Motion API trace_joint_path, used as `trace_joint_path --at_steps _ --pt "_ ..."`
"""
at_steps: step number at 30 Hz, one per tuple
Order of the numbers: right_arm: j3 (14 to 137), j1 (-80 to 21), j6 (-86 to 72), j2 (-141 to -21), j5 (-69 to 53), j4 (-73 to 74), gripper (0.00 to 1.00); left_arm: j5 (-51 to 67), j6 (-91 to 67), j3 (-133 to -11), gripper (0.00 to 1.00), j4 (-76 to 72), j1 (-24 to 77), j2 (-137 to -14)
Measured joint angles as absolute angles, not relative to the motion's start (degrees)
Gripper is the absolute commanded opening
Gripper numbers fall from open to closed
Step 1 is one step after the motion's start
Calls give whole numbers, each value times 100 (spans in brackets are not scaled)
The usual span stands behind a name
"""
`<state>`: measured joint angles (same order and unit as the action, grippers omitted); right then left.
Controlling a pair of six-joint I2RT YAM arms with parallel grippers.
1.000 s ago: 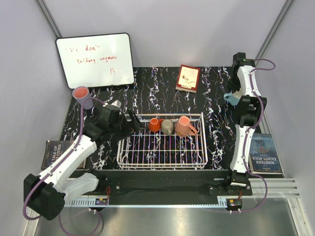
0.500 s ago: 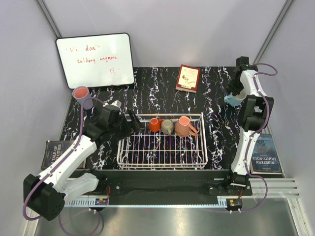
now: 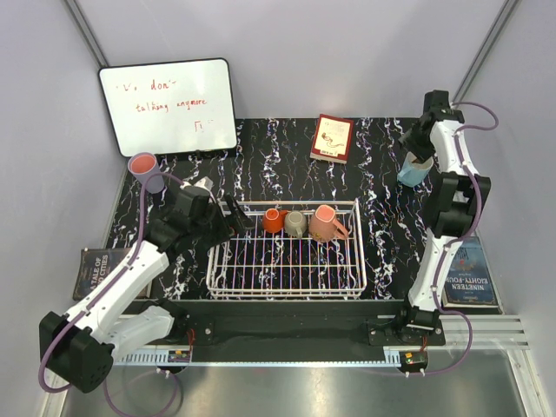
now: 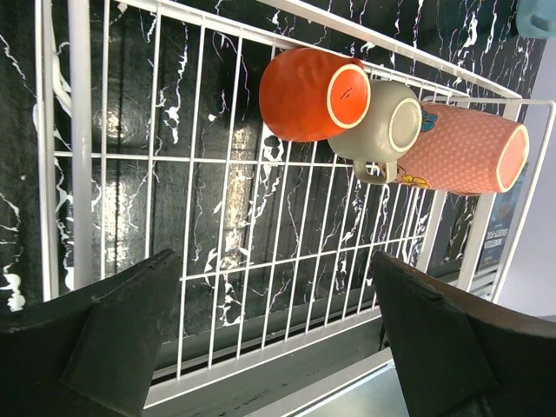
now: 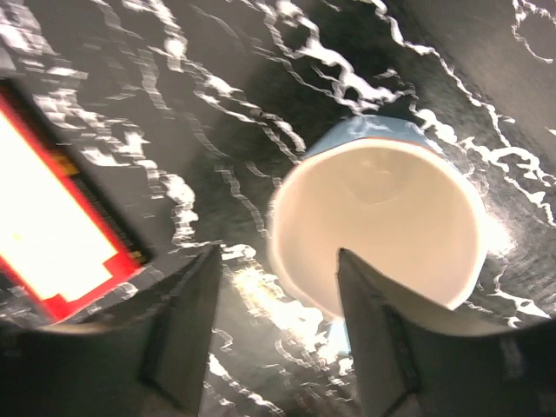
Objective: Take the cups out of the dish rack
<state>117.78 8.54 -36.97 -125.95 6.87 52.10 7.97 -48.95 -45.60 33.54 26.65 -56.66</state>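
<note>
The white wire dish rack (image 3: pixel 287 294) sits mid-table with three cups standing upside down along its far edge: orange-red (image 3: pixel 274 220), grey-olive (image 3: pixel 296 223) and salmon-pink (image 3: pixel 326 222). In the left wrist view they show as the orange-red cup (image 4: pixel 304 94), the grey-olive cup (image 4: pixel 391 130) and the salmon-pink cup (image 4: pixel 465 148), over the dish rack wires (image 4: pixel 78 130). My left gripper (image 4: pixel 274 261) hangs open over the rack's left end (image 3: pixel 233 213). A light blue cup (image 3: pixel 413 169) stands upright on the table at far right. My right gripper (image 5: pixel 276 259) is open above that cup (image 5: pixel 378 226), its fingers astride the rim. Stacked pink and lavender tumblers (image 3: pixel 146 171) stand at far left.
A whiteboard (image 3: pixel 168 106) with red writing leans at the back left. A red book (image 3: pixel 332 137) lies at the back centre, seen too in the right wrist view (image 5: pixel 52 217). Other books lie at the right edge (image 3: pixel 469 271) and the left edge (image 3: pixel 95 269).
My right gripper has opened and let go of the light blue cup, which now stands on the table; the right arm has shifted farther back. The left arm has hardly moved.
</note>
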Motion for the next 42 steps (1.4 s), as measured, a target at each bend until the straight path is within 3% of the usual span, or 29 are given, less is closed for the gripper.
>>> trace_joint_path --at_steps 10,16,21,27,42 --pt "12101 825 -3962 -11638 174 5194 84 532 -4353 -4678 99 3476 2759 -5566" --pt "11714 154 -3868 -10086 172 5028 100 -128 -3830 -5527 99 3680 3524 -6121" --pt "10549 -1052 -3647 -8379 54 4768 100 -878 -3398 -6740 99 3756 4543 -7216" --pt "9325 -996 -3538 -7006 -25 4814 100 -1726 -2985 -7992 99 3802 5487 -8536" --pt "7699 -1024 -3489 -5728 -587 4923 100 -2324 -2569 -9504 99 3898 6259 -10661"
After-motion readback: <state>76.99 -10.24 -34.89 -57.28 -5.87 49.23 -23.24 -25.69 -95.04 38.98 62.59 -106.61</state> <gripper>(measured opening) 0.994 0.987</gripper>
